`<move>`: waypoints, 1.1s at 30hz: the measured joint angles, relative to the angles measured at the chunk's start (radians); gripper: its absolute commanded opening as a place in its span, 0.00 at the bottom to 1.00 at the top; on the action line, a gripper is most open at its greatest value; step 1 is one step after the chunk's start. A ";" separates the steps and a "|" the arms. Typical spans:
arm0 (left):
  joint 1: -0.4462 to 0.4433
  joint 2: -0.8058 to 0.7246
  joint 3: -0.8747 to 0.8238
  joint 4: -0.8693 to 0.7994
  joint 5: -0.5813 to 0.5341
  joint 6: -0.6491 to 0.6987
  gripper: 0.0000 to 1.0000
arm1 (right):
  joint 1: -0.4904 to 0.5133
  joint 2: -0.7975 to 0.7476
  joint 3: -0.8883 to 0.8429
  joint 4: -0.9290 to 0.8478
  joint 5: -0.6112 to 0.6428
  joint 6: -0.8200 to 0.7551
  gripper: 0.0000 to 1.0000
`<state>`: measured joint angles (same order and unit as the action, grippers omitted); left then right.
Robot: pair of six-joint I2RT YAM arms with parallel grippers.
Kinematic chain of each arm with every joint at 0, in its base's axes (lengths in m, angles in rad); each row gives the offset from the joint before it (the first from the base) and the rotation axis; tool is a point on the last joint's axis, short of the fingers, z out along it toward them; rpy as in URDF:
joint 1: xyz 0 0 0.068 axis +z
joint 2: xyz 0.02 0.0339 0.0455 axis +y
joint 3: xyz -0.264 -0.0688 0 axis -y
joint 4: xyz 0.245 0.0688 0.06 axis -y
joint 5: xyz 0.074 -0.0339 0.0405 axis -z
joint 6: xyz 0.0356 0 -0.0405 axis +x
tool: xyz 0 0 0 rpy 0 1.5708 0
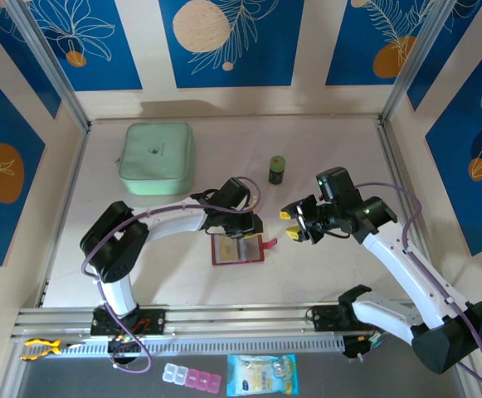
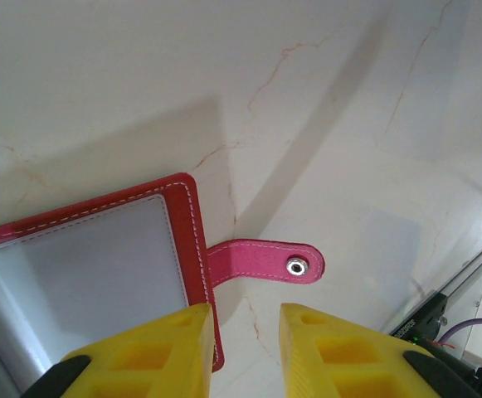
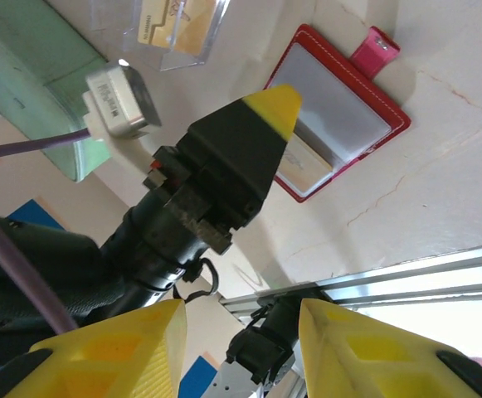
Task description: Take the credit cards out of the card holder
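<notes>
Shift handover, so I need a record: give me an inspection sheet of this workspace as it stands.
Surface: pale marbled table, flat.
Job's things: red card holder open flat, a tan card in its sleeve; more cards in a clear tray.
Clutter: green pouch, small can.
Grippers: left gripper open, one finger over the holder's edge; right gripper open, empty.
Cables: purple cables looped above the table, none on the card holder.
Surroundings: blue leaf-patterned panels; pill box and packet at the near edge.

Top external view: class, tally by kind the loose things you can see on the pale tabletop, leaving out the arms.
Mint-green pouch: 1
Dark-red card holder: 1
Small dark can: 1
Total: 3
</notes>
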<state>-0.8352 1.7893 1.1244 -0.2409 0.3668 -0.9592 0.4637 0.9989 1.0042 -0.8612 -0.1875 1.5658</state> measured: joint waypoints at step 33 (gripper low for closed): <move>-0.097 0.113 0.051 0.020 0.015 -0.011 0.27 | -0.079 -0.106 0.016 -0.073 0.074 -0.132 0.39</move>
<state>-0.9318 1.9022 1.1759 -0.2211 0.3817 -0.9707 0.3847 0.8928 1.0203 -0.9340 -0.1131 1.4338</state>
